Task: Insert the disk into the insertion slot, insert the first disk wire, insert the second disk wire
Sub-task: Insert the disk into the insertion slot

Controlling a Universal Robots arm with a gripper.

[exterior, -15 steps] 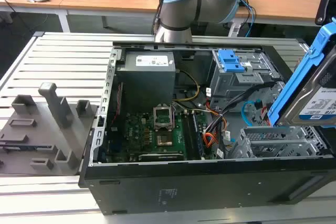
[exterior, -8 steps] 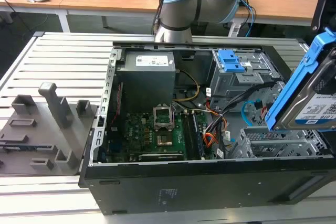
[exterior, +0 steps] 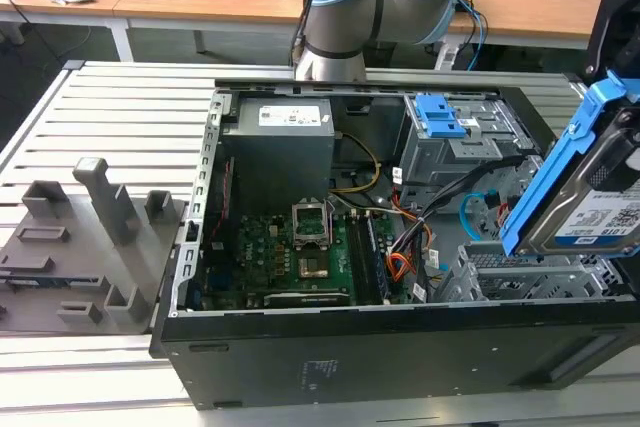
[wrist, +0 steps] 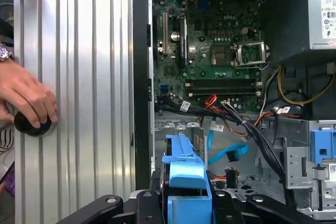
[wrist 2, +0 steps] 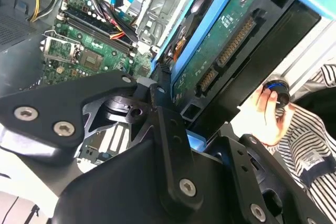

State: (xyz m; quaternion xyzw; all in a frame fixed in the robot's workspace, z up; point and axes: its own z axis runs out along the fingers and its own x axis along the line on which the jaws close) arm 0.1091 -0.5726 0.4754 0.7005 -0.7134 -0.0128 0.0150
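Observation:
My gripper is shut on the disk, a hard drive in a blue plastic carrier. I hold it tilted above the open computer case, at the exterior view's right. The disk's green circuit board and connectors face the second wrist camera. The insertion slot, a low grey perforated cage, lies just below the disk and apart from it. The second disk wire, a flat light blue cable, loops loose beside the slot. The first disk wire, red-orange, lies among the cable bundle near the motherboard.
A taller grey cage with a blue latch stands behind the slot. The power supply and motherboard fill the case's other half. A person's hand rests on a black knob on the ribbed table. Grey fixtures stand at the exterior view's left.

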